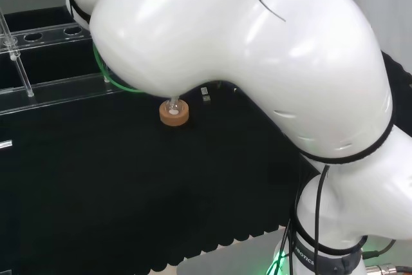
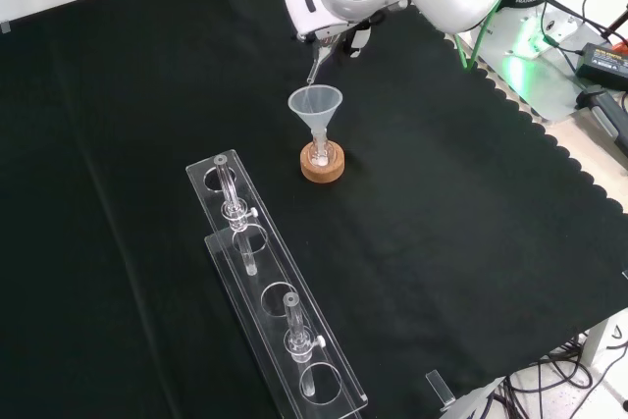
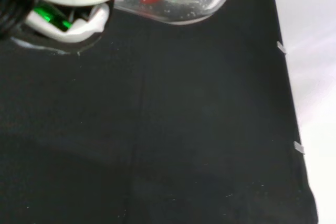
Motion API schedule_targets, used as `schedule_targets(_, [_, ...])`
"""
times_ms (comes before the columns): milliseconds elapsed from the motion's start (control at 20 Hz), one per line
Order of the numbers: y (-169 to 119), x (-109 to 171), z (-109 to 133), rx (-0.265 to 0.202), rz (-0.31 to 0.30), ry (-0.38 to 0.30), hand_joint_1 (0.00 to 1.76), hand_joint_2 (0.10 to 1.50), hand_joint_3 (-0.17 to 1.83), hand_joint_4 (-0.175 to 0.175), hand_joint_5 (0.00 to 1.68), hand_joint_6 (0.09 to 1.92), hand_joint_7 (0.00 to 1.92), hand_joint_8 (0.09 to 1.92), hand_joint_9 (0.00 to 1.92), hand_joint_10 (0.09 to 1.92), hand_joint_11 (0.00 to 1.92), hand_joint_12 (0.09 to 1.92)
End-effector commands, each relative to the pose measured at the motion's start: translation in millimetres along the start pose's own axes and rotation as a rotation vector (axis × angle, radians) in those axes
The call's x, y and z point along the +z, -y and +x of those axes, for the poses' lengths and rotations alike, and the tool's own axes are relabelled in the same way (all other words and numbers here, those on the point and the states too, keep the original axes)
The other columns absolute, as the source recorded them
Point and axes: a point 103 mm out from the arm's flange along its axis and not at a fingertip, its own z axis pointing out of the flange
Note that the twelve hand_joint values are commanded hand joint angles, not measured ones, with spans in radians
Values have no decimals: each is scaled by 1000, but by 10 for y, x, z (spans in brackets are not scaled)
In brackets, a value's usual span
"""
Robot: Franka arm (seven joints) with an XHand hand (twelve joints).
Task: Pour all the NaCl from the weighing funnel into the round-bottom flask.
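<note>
Here the weighing funnel's stem (image 2: 314,68) tilts over a plastic funnel (image 2: 315,105) mid-frame — guiding salt into the flask (image 2: 320,155); hand's fingers hidden — cannot tell.

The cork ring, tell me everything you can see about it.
The cork ring is a round, tan stand, lying flat on the black cloth near the bench's middle. A small clear flask sits in its hole, with a clear funnel standing upright in the neck. In the front view, the clear rack lies below and left, apart from it.

Round-bottom flask (image 2: 322,156) upright on cork ring (image 2: 323,165), weighing funnel (image 2: 314,68) tilted above
</note>
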Motion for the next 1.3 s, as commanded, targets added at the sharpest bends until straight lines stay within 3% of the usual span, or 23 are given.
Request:
schedule_targets(50, [78, -127, -58, 33, -8, 25, 1234, 419, 914, -175, 1619, 135, 1759, 510, 1840, 87, 1750, 493])
schedule_targets(1300, [246, -488, 301, 55, 8, 194, 1234, 418, 914, -175, 1621, 130, 1759, 509, 1843, 87, 1748, 483])
